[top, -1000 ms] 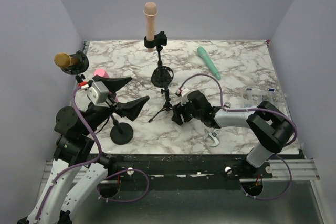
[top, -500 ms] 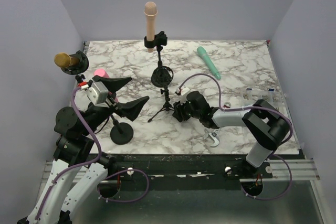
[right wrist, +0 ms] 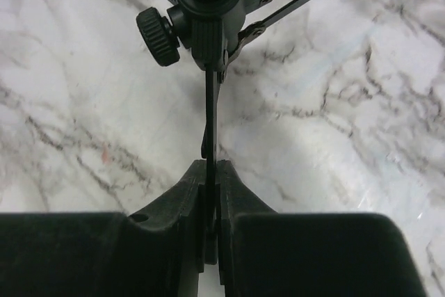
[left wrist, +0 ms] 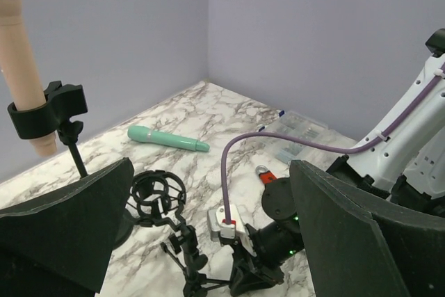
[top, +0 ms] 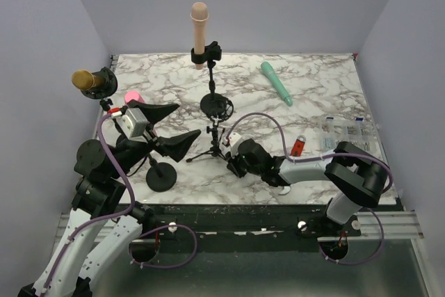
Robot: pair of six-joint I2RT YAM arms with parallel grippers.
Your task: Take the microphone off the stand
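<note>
Right gripper (right wrist: 211, 172): pinching tight on one thin leg (right wrist: 210, 109) of the black tripod stand (top: 214, 140), reaching low over the white marble table (top: 313, 88).
Left gripper (top: 170, 125): hovering with its fingers spread wide, gripping nothing.
Beige foam-tipped microphone (top: 199, 29): standing upright in the clip of a black pole stand (top: 208, 57), beyond the right gripper and ahead of the left gripper's spread fingers (well apart from both).
Black shock-mount ring (left wrist: 158, 196): sitting on top of the tripod, just beyond the right gripper.
Gold-headed microphone (top: 87, 79): resting in a black holder, off to the left of the left gripper.
Mint-green microphone (top: 277, 83): lying flat on the marble, well beyond the right gripper.
</note>
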